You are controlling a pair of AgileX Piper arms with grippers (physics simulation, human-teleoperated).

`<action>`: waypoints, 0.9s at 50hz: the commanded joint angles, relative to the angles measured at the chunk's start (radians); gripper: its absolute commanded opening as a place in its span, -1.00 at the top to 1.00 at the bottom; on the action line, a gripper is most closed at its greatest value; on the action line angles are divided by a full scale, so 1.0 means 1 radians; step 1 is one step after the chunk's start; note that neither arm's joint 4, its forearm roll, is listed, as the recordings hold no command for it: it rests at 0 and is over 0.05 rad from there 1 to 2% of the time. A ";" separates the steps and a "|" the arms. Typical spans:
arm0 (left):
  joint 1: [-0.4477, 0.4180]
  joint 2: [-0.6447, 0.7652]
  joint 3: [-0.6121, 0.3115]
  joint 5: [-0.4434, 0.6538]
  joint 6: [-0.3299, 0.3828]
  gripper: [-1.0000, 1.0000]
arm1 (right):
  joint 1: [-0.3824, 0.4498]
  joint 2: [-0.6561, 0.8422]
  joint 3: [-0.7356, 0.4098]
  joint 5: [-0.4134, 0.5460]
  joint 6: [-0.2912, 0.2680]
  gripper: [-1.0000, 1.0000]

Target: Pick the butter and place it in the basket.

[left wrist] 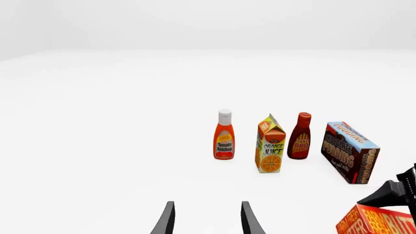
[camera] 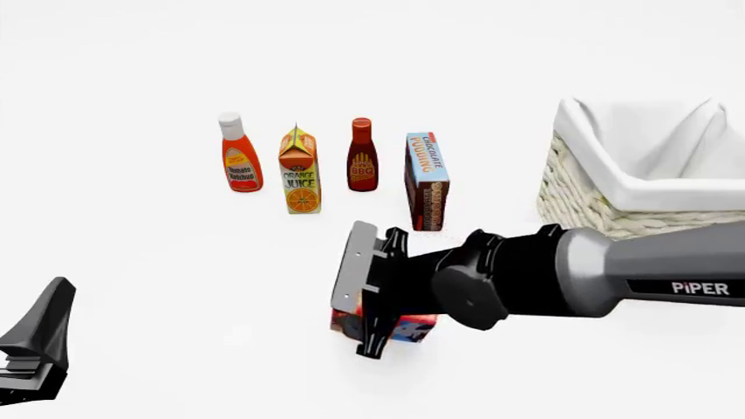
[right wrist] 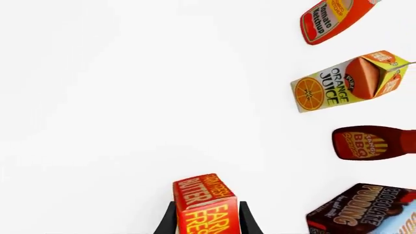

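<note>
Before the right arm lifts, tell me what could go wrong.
1. In the right wrist view the butter sits between the right gripper jaws, but contact is not clear; it may slip on lifting.
2. The chocolate pudding box stands behind the butter, to the left of the basket; a low carry could topple it.
3. The basket's cloth-lined rim stands tall; the box could catch on it.

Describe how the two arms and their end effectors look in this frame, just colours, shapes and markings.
The right arm has a smooth grey cylindrical link with white "PIPER" lettering, then black, rounded joint housings and a flat grey plate at the wrist. The right end effector has two slim, dark, tapered fingers. The left end effector has matching dark blade-like fingers; the front view shows only its black angular tip. No cables visible.
</note>
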 commanded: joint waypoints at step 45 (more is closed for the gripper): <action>0.000 0.000 0.000 0.000 0.000 -1.00 | -0.067 -0.120 -0.140 0.170 -0.123 1.00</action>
